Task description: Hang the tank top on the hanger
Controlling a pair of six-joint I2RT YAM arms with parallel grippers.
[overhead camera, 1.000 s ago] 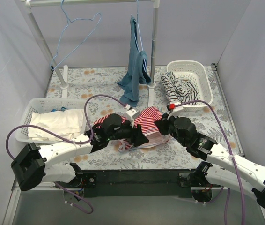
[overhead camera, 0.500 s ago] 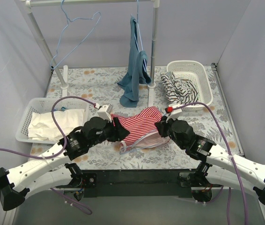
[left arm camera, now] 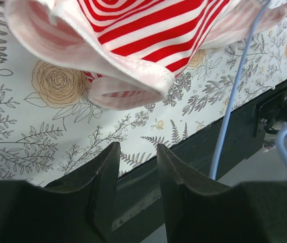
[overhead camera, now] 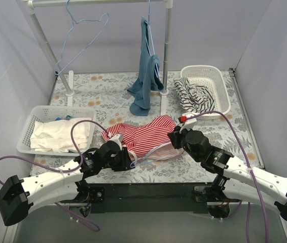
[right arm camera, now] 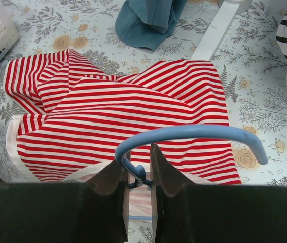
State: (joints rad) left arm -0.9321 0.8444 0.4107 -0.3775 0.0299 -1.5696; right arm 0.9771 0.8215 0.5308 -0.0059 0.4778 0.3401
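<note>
The red-and-white striped tank top [overhead camera: 146, 135] lies rumpled on the floral table; it also shows in the right wrist view [right arm camera: 123, 111]. My right gripper [overhead camera: 176, 136] is shut on the twisted neck of the light-blue wire hanger [right arm camera: 194, 132], at the tank top's right edge, and the hook curves over the fingers [right arm camera: 138, 152]. My left gripper [overhead camera: 127, 161] is open and empty, low at the table's near edge, just short of the tank top's white-trimmed hem [left arm camera: 128, 76]. A length of the hanger wire [left arm camera: 229, 111] runs down to its right. The hanger's body shows in front of the fabric.
A rack at the back holds a spare blue hanger [overhead camera: 85, 30] and a teal garment [overhead camera: 146, 76]. A white basket [overhead camera: 219, 81] at the back right holds a black-and-white striped garment [overhead camera: 190, 95]. A white basket [overhead camera: 29, 126] on the left holds white cloth.
My left gripper moved left and down toward the near edge, closing partway. The right gripper kept its hold on the hanger.
</note>
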